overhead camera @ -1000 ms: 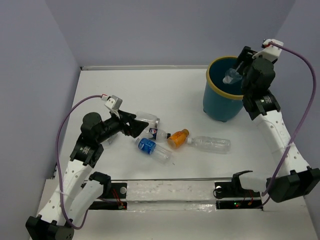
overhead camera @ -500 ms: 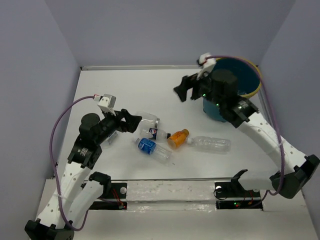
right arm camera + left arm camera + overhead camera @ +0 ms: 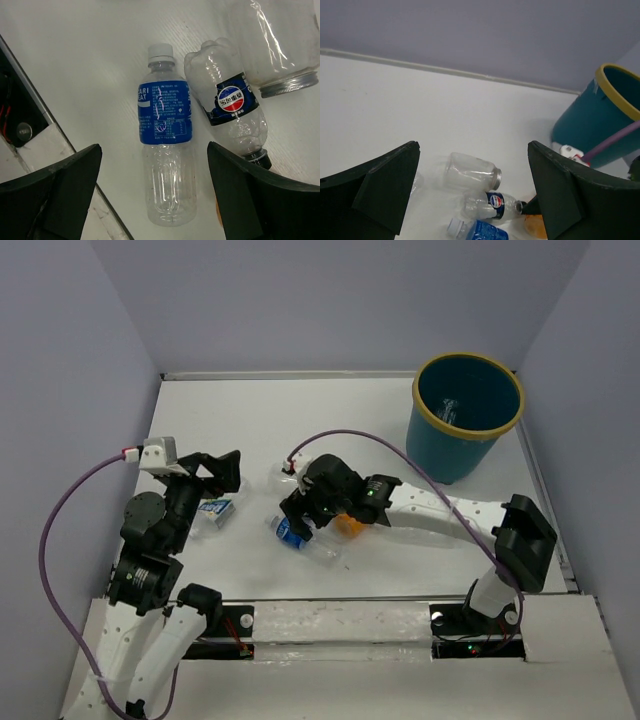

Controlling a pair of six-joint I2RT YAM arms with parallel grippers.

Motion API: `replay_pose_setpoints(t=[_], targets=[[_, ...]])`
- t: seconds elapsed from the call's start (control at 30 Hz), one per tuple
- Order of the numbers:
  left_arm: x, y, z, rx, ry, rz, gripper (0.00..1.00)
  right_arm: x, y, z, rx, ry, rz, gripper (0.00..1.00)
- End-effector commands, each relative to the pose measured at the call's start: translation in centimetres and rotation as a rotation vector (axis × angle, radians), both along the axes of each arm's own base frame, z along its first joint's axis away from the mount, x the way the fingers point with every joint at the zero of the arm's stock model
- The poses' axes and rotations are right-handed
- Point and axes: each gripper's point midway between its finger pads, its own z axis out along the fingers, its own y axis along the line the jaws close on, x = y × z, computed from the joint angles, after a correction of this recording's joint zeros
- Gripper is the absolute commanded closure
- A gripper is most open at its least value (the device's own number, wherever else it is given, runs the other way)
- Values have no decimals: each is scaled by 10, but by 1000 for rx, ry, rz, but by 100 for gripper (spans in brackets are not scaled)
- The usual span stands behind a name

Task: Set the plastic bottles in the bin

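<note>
One blue-labelled bottle (image 3: 165, 120) is lying on the surface (image 3: 75, 50) under our wide-open right gripper (image 3: 153, 150), just beside the Pepsi bottle (image 3: 231, 102), so we are risking pinching both or rolling it aside, well apart from the bin (image 3: 455, 455).

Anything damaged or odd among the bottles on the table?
The black-capped bottle looks dented and crumpled near its base. Beside it, a wide clear jar with a metal-looking rim lies on its side, unlike the slim bottles. Nothing looks spilled.

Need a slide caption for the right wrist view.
Right gripper, jaws open, hovers over the blue-labelled bottle; a Pepsi-labelled bottle and clear metal-lidded jar lie alongside.
</note>
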Motion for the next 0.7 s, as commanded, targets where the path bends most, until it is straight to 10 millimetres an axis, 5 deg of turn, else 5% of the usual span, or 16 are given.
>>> replay_pose_setpoints(t=[0.0, 0.17, 0.57, 0.67], targets=[[-5, 29, 33, -44, -113, 146, 1, 5, 17, -8, -15, -33, -19, 10], [0, 21, 16, -29, -83, 117, 1, -6, 27, -32, -65, -11, 11, 13], [3, 16, 13, -31, -78, 92, 1, -32, 47, -86, -216, -37, 59, 14], [2, 16, 14, -33, -81, 94, 1, -32, 50, -86, -221, -48, 55, 27]])
